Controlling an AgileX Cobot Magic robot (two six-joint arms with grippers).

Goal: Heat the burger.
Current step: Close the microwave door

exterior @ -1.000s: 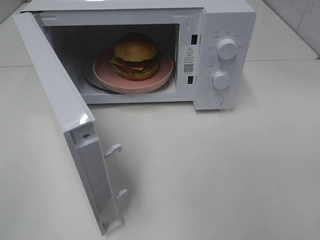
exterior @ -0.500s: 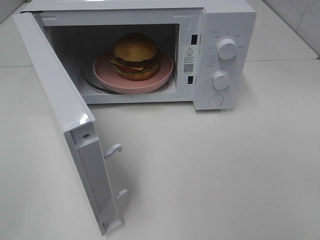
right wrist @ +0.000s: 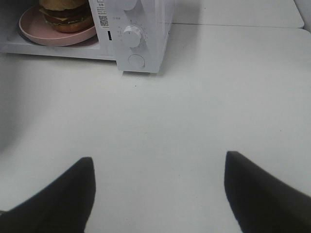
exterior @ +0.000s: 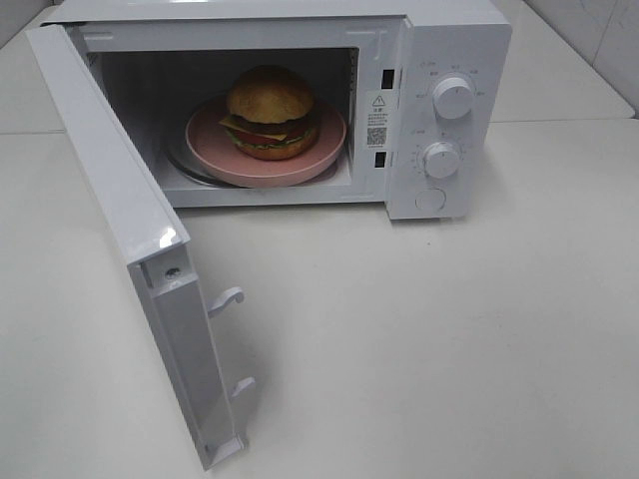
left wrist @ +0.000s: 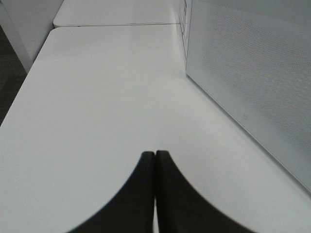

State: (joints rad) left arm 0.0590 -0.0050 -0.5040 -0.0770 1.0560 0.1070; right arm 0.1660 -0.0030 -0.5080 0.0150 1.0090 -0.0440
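The burger [exterior: 271, 112] sits on a pink plate [exterior: 324, 150] inside the white microwave [exterior: 454, 40], whose door [exterior: 120, 215] stands wide open to the left. The burger also shows in the right wrist view [right wrist: 65, 14]. No gripper shows in the exterior high view. In the left wrist view, my left gripper [left wrist: 155, 155] is shut and empty over the table, beside the outer face of the open door [left wrist: 252, 77]. In the right wrist view, my right gripper [right wrist: 159, 167] is open and empty over the table, well in front of the microwave's control panel [right wrist: 133, 34].
The microwave has two white knobs [exterior: 452, 98] [exterior: 440, 159] and a round button [exterior: 430, 200] on its right panel. The open door juts out toward the table's front edge. A seam [exterior: 559, 121] runs between the white tables.
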